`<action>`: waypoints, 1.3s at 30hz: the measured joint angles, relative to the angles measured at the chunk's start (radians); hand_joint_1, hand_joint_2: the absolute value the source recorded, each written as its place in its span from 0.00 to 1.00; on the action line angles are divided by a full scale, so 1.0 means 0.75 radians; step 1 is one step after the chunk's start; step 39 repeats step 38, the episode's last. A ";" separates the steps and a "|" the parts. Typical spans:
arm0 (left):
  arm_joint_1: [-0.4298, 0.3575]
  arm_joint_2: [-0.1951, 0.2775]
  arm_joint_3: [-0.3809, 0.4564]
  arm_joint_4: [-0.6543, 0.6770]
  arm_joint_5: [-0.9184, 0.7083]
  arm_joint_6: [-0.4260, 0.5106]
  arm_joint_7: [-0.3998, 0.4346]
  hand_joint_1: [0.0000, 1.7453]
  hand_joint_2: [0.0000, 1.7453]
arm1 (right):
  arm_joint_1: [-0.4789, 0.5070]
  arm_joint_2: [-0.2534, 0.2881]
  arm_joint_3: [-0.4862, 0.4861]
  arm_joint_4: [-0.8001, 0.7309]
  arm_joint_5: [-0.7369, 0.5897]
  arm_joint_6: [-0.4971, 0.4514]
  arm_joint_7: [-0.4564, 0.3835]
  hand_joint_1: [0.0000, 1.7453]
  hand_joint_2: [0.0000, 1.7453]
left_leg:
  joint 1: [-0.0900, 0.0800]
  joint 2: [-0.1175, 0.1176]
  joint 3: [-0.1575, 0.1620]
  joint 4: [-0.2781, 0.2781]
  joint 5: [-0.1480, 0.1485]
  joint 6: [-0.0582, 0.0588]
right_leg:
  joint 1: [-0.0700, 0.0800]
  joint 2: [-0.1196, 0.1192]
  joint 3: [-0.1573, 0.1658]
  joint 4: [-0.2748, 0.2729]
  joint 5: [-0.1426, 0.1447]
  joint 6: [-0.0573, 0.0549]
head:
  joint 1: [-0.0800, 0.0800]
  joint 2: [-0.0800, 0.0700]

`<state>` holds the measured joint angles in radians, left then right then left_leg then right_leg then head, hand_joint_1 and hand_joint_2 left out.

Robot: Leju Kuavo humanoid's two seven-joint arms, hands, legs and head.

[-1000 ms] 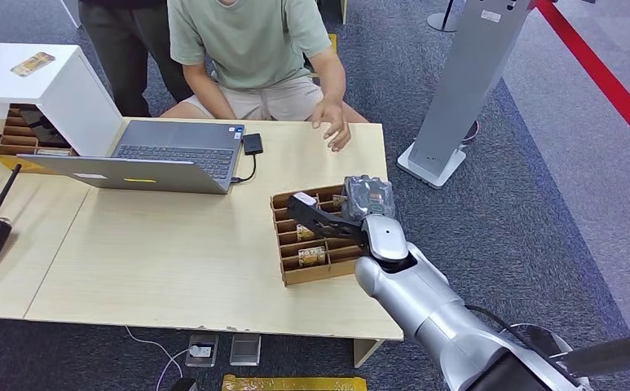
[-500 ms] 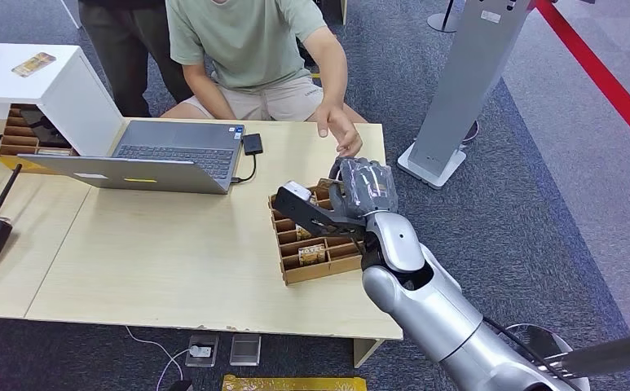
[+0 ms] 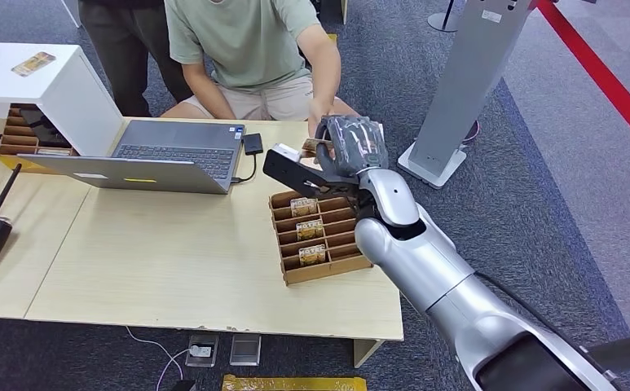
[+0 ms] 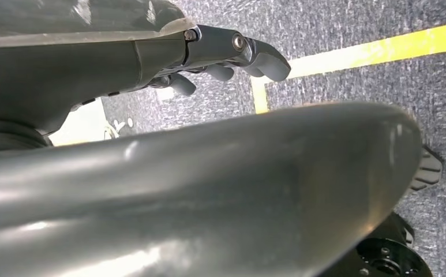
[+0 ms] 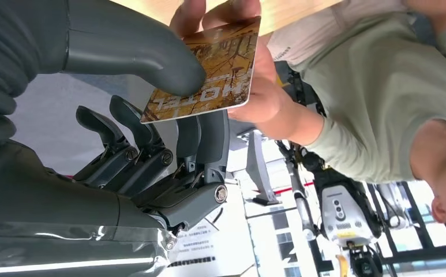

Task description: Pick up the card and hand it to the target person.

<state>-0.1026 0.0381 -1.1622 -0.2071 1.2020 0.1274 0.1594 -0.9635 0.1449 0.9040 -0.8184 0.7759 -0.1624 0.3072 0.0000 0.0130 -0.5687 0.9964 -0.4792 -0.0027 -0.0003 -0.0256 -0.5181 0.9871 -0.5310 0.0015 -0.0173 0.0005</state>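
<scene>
My right hand (image 3: 345,151) is raised above the far edge of the table, close to the seated person in the green shirt (image 3: 246,41). It pinches a brown patterned card (image 5: 209,69) between the thumb (image 5: 134,55) and the dark fingers. The person's hand (image 5: 261,98) reaches in and touches the card's far end. In the head view the card (image 3: 311,145) is a thin sliver beside my hand, under the person's hand (image 3: 321,114). My left hand (image 4: 232,55) hangs over the carpet with loosely spread fingers and holds nothing.
A cardboard divider tray (image 3: 283,244) with several more cards (image 3: 311,230) sits below my arm. An open laptop (image 3: 173,155) lies to its left, a white box (image 3: 34,81) beyond it. A second person (image 3: 124,49) stands behind, and a grey stand (image 3: 458,90) is at the right.
My right hand has lifted off the tray and moved toward the table's far edge with the card. The person's hand has come up from the table to meet it.
</scene>
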 joint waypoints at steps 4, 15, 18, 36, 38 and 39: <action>-0.001 0.000 0.000 0.000 0.004 -0.001 0.006 0.00 0.00 | -0.039 0.063 0.007 0.157 0.025 -0.010 -0.005 0.94 1.00 | 0.000 0.000 0.000 0.000 0.000 0.000 | 0.000 0.000 0.000 0.000 0.000 0.000 | 0.000 0.000; -0.001 -0.001 0.000 0.000 0.027 0.016 0.027 0.00 0.00 | -0.073 0.184 0.033 0.406 0.037 -0.014 -0.024 0.00 1.00 | 0.000 0.000 0.000 0.000 0.000 0.000 | 0.000 0.000 -0.001 0.000 0.000 0.000 | 0.000 0.000; -0.001 -0.002 0.000 0.000 0.028 0.021 0.019 0.00 0.00 | -0.079 0.202 0.039 0.438 0.029 -0.028 -0.032 0.00 1.00 | 0.000 0.000 0.000 0.000 0.000 0.000 | 0.000 0.000 -0.001 0.000 0.000 0.000 | 0.000 0.000; 0.000 -0.006 0.000 0.000 0.077 0.068 -0.022 0.00 0.00 | -0.073 0.110 0.054 0.346 -0.105 -0.261 -0.032 0.00 1.00 | 0.000 0.000 0.001 0.001 0.000 0.000 | 0.000 0.000 0.000 -0.001 0.000 0.000 | 0.000 0.000; 0.002 -0.007 0.000 0.000 0.080 0.068 -0.022 0.00 0.00 | -0.029 0.055 0.049 0.247 -0.114 -0.264 0.009 0.00 1.00 | 0.000 0.000 0.002 0.001 0.000 0.000 | 0.000 0.000 0.001 -0.001 0.000 0.000 | 0.000 0.000; 0.002 -0.007 0.000 0.000 0.080 0.068 -0.022 0.00 0.00 | -0.029 0.055 0.049 0.247 -0.114 -0.264 0.009 0.00 1.00 | 0.000 0.000 0.002 0.001 0.000 0.000 | 0.000 0.000 0.001 -0.001 0.000 0.000 | 0.000 0.000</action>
